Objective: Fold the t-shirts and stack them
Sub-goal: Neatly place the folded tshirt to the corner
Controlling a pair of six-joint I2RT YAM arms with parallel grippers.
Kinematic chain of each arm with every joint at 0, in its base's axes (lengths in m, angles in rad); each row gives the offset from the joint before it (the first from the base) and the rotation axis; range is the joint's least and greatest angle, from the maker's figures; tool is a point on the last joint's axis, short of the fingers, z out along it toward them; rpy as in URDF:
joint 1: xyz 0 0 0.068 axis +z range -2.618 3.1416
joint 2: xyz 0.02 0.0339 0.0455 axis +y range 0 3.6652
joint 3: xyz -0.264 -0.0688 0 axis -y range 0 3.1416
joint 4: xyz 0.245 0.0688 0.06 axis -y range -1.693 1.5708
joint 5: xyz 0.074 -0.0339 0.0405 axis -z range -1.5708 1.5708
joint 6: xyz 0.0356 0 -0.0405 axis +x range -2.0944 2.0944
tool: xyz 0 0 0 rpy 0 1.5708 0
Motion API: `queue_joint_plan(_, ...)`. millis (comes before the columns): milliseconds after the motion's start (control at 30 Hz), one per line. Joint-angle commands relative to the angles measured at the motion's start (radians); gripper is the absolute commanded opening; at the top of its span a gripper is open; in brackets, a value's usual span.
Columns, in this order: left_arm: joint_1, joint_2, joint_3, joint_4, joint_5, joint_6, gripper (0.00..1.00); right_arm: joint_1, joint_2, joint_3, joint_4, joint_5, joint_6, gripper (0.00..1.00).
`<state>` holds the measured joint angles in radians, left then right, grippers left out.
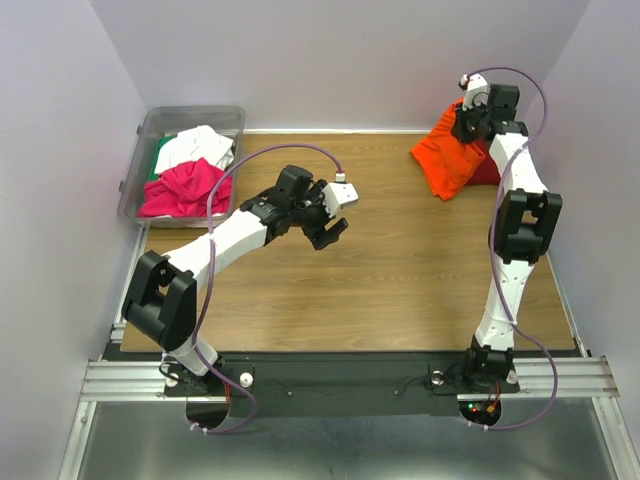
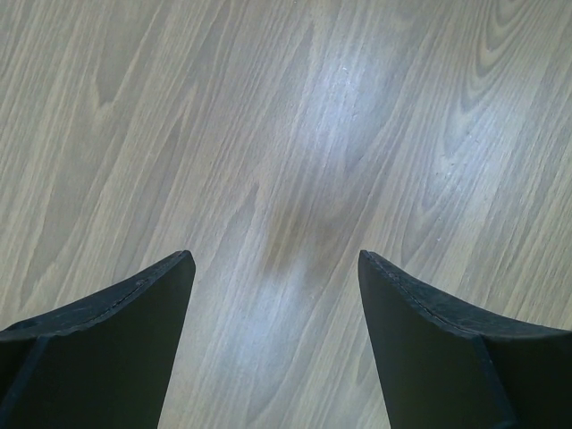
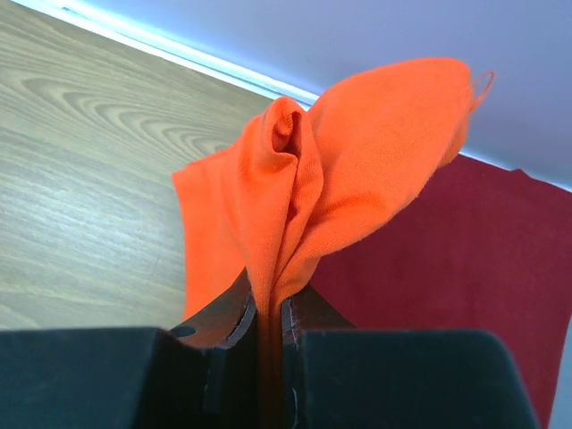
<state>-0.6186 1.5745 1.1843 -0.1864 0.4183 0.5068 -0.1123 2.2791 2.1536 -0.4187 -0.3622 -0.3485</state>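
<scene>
A bright orange t-shirt (image 1: 448,156) hangs bunched at the table's far right, over a dark red t-shirt (image 1: 487,168). My right gripper (image 1: 468,122) is shut on a fold of the orange shirt (image 3: 313,179), which hangs from between the jaws; the red shirt (image 3: 465,250) lies flat beneath. My left gripper (image 1: 330,225) is open and empty over bare wood (image 2: 277,179) near the table's middle. Magenta (image 1: 182,188), white (image 1: 195,148) and green (image 1: 160,158) shirts lie crumpled in the bin.
A clear plastic bin (image 1: 134,180) stands at the table's far left corner. Lavender walls close in on the left, back and right. The table's back edge (image 3: 179,54) runs just behind the orange shirt.
</scene>
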Motion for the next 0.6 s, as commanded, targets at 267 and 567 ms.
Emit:
queue_joint_plan(267,0.011,-0.047,0.012,0.007,0.011,0.015,0.86,-0.038,-0.064,0.181,0.003,-0.049,0.058,0.0)
queue_joint_plan(567,0.016,-0.044,0.012,-0.002,0.005,0.021,0.87,-0.064,-0.001,0.242,0.004,-0.043,0.071,0.01)
